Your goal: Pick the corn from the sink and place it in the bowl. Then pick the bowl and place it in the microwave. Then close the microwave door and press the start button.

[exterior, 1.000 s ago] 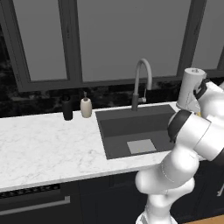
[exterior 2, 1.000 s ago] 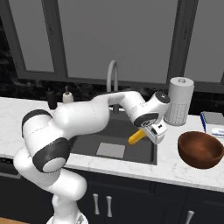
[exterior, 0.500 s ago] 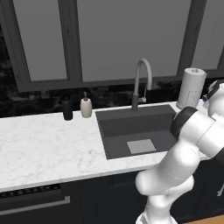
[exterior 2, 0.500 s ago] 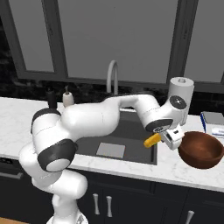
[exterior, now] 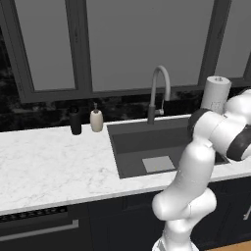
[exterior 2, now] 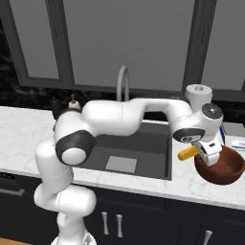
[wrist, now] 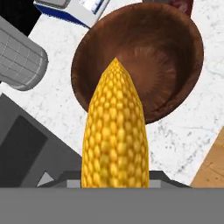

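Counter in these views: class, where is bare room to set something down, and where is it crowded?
Bare: marble counter left of the sink, before the two bottles. Crowded: right of the sink, with bowl, paper towel roll and the corn.

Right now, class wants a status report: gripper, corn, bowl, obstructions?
Gripper shut on corn. Corn held above bowl rim, not yet released. Nothing between them.

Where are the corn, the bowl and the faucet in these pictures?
corn point(wrist: 114, 131), hand view, middle of the cob's kernels.
bowl point(exterior 2: 225, 173), right base view, its outer front wall.
faucet point(exterior: 158, 78), left base view, top of the arched neck.
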{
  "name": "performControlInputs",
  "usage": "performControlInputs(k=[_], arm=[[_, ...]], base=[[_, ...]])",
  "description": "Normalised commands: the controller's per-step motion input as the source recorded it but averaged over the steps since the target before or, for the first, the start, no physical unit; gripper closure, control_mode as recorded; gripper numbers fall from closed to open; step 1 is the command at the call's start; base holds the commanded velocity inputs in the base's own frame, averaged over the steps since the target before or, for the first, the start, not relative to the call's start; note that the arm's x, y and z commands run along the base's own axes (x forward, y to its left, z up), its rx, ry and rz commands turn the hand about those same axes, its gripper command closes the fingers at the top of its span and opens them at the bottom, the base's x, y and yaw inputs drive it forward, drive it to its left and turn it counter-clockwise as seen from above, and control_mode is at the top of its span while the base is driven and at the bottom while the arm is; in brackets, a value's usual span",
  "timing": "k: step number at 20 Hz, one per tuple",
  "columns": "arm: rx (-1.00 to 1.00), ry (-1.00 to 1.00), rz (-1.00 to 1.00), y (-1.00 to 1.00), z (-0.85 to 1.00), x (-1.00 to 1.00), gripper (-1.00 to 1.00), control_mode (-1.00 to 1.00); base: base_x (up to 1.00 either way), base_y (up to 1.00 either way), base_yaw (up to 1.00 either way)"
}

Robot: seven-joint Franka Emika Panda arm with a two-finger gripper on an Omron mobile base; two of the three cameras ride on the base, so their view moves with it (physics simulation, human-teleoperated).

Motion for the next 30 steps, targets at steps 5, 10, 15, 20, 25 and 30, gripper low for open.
performControlInputs(k=[5,10,15,20,25,30], arm=[[0.0,0.01,-0.17,-0.55,0.08,0.08,1.0,-1.0],[0.0,0.0,-0.17,-0.45,0.0,0.16,1.0,-1.0],[0.0,0.0,-0.15,-0.4,-0.01,0.19,1.0,-1.0],[0.0,0.0,-0.12,-0.28,-0.18,0.34,1.0,-1.0],[0.0,0.0,-0.12,-0.08,-0.42,0.48,1.0,-1.0],[0.0,0.0,-0.12,-0.03,-0.51,0.27,1.0,-1.0]], base=[[0.0,0.0,0.0],[0.0,0.0,0.0],[0.0,0.0,0.0],[0.0,0.0,0.0],[0.0,0.0,0.0],[0.0,0.0,0.0]])
